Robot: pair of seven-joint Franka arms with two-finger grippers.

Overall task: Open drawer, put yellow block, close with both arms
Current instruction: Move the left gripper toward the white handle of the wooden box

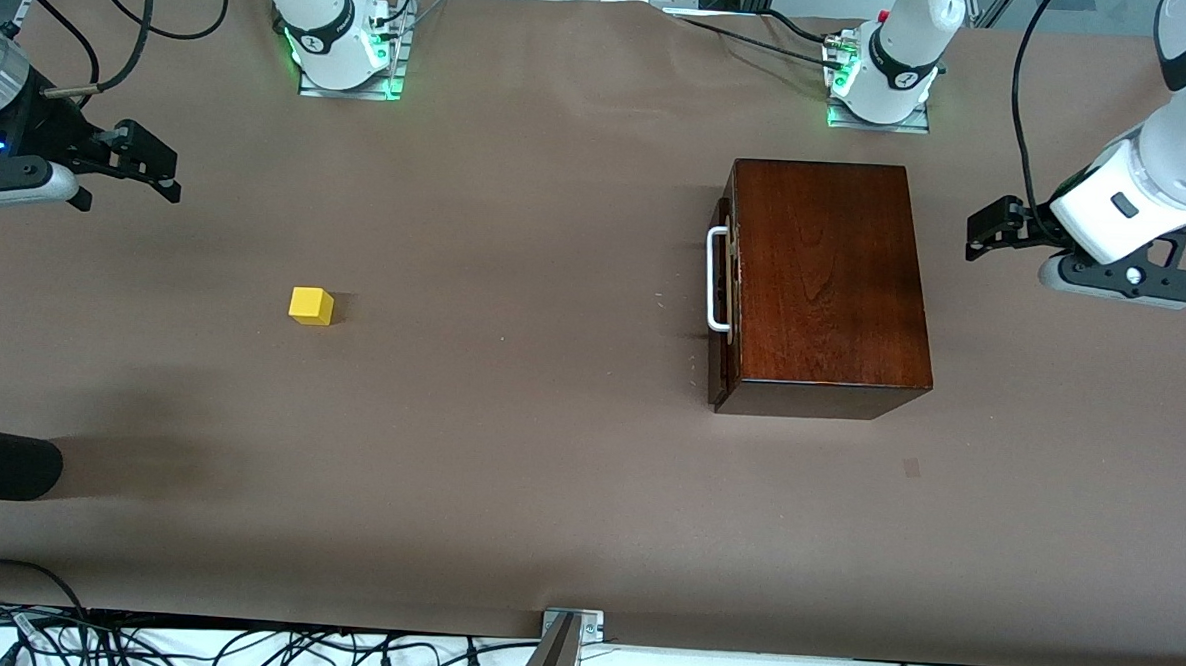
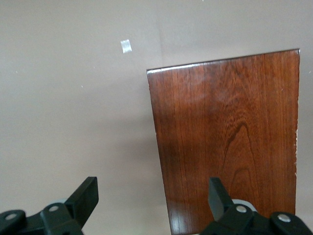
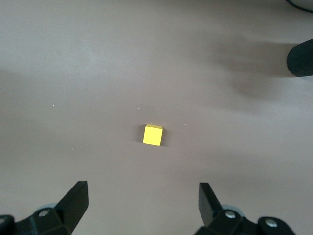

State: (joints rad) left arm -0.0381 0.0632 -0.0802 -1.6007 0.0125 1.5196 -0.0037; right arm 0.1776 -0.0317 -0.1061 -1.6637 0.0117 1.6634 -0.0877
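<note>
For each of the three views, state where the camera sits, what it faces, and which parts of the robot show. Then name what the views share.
Front view: high across the table, facing both bases; shows the wooden box, closed drawer, yellow block, left gripper and right gripper, both open.
Left wrist view: on the left arm, looking down past its fingers at the box.
Right wrist view: on the right arm, looking down past its fingers at the block.
Shared: box in front and left wrist; block in front and right wrist.

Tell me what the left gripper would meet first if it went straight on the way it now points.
Probably the wooden box. The left gripper, open, hangs beside it at the left arm's end of the table, fingers aimed toward it. Its height is unclear, so it might pass just over the box's top.
</note>
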